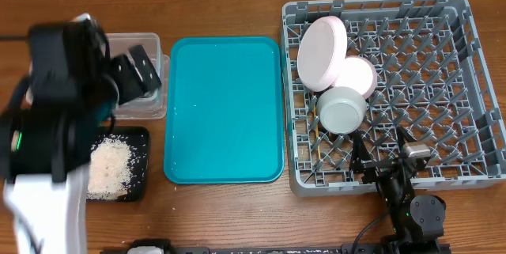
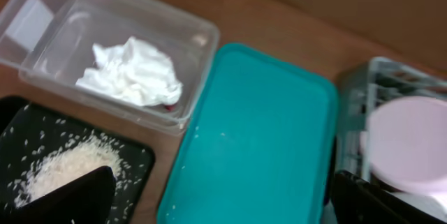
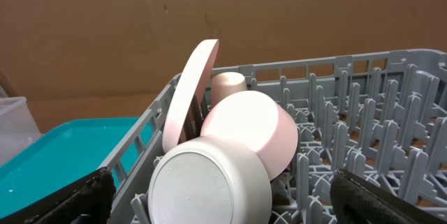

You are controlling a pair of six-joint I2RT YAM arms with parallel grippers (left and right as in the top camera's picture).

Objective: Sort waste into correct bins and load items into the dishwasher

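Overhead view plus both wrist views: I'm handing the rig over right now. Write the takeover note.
Left claw: open, empty, near the clear tub.
Right claw: open, empty, at the grey rack's front edge.
Done: napkin in the tub; rice in the black tray; pink plate, cup, whitish bowl in the rack.
Unsure: sauce packet is only a red hint under the napkin; chopsticks seem to lie on the rack floor.
Left: white specks on the teal tray, maybe stray rice.

Wooden table (image 1: pixel 229 218): clear tub (image 1: pixel 156 48), black tray (image 1: pixel 141 138), teal tray (image 1: pixel 225 111), grey dish rack (image 1: pixel 371 5).
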